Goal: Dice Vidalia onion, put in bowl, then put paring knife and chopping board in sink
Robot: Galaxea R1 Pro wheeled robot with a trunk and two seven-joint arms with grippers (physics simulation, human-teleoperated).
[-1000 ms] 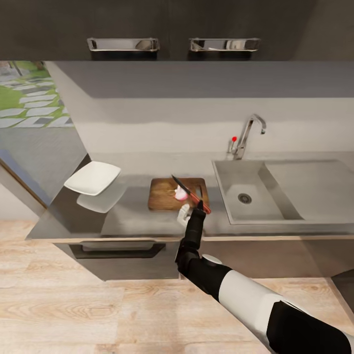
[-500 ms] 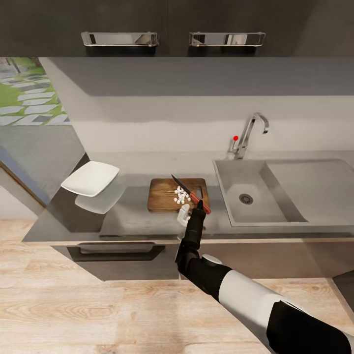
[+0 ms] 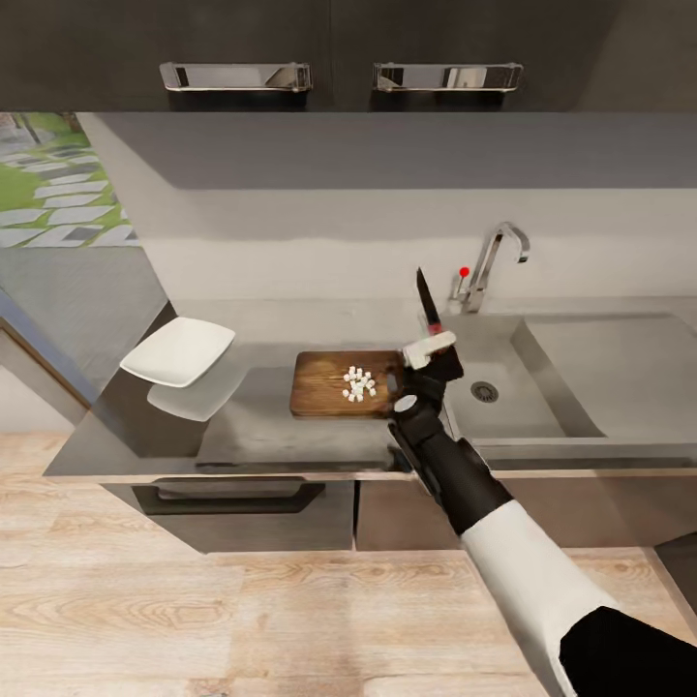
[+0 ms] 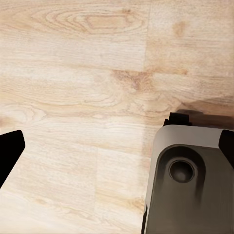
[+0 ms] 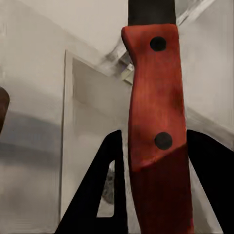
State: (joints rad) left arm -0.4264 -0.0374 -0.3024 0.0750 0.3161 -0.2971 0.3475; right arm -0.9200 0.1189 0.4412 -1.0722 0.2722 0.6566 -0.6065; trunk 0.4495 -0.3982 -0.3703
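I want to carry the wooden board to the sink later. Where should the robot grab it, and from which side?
Probably the board's right short end, by the slot hole, coming from the sink side. It lies flat on the counter, so fingers need an edge, and that end sits nearest the right gripper, which holds the knife. The white onion bits should go into the bowl first.

We see open countertop (image 3: 261,426) between the bowl (image 3: 178,351) and chopping board (image 3: 334,383). The tap (image 3: 489,261) stands behind the sink (image 3: 503,387).
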